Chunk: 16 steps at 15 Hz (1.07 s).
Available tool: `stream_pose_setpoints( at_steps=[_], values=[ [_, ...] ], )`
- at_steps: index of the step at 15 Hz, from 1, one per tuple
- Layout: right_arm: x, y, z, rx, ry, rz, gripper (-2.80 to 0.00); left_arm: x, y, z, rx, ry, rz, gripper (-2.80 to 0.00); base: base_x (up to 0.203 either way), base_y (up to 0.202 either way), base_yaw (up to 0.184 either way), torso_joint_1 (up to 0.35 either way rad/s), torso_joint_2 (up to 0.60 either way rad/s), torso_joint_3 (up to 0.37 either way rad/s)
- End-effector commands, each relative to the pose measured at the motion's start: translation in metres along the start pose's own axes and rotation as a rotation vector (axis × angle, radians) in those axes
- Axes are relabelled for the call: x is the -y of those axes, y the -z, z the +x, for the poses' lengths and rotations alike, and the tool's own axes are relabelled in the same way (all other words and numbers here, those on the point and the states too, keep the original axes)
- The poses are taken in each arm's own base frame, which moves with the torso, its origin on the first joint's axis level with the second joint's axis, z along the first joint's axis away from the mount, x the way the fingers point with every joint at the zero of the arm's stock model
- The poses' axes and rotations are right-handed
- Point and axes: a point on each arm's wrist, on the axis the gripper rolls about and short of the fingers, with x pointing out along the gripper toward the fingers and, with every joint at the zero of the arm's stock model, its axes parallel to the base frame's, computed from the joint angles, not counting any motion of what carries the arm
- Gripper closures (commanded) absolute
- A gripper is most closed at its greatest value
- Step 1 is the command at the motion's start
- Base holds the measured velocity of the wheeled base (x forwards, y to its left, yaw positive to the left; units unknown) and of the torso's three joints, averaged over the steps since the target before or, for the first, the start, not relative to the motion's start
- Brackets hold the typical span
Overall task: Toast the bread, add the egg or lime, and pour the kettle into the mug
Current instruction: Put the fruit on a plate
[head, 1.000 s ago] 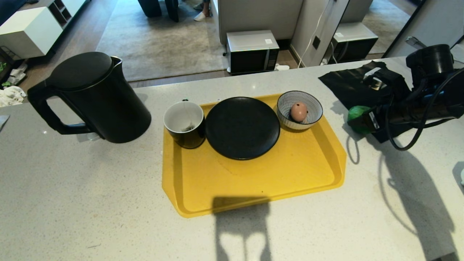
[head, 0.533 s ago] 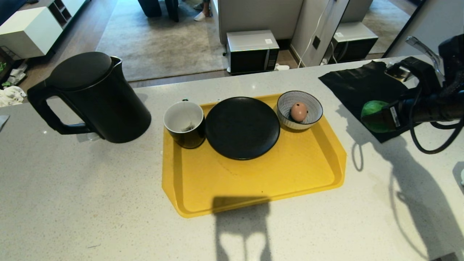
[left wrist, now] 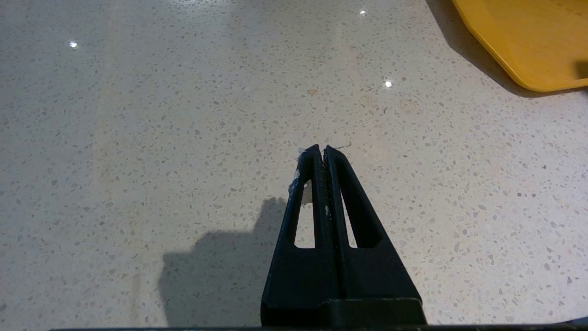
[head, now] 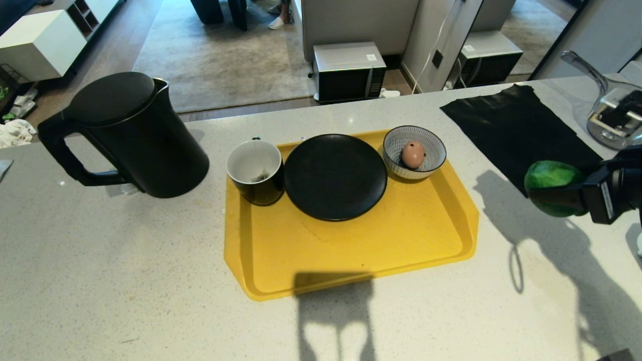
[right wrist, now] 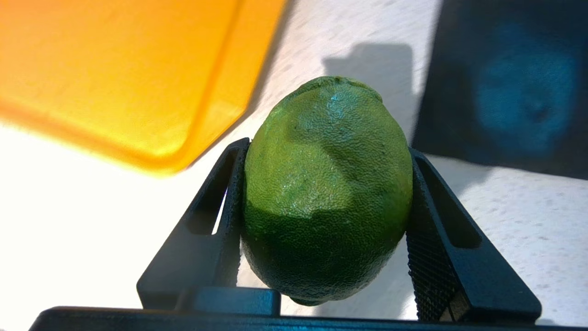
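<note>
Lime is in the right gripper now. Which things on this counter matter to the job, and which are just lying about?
In the job:
- round bumpy green lime, clamped in the right gripper
- tall black jug kettle
- short black mug with white inside
- brown egg in the striped bowl

Lying about:
- black cloth mat
- clear glass vessel

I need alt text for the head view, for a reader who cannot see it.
The right hand holds a green lime above the speckled counter, right of a yellow tray. The tray carries a black mug, a black plate and a striped bowl with an egg; a black kettle stands left.
</note>
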Motion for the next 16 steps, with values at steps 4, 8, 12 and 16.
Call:
stream_pose_setpoints(
  at_steps=[4,8,12,16],
  values=[
    [-0.038,0.005,-0.005,0.047,-0.096,-0.122,0.00,0.000,0.005,0.001,-0.015,-0.001,0.000,0.00,0.000,0.000,0.000,0.000,0.00,0.000],
    [-0.062,-0.002,0.016,0.019,-0.136,-0.188,0.00,0.000,0.005,0.001,-0.015,-0.001,0.000,0.00,0.000,0.000,0.000,0.000,0.00,0.000],
    [-0.095,-0.015,0.052,0.045,-0.134,-0.263,0.00,0.000,0.005,0.001,-0.015,-0.002,0.000,0.00,0.000,0.000,0.000,0.000,0.00,0.000],
    [-0.102,-0.016,0.065,0.033,-0.145,-0.273,0.00,0.000,0.005,0.001,-0.015,-0.002,0.000,0.00,0.000,0.000,0.000,0.000,0.00,0.000]
  ],
)
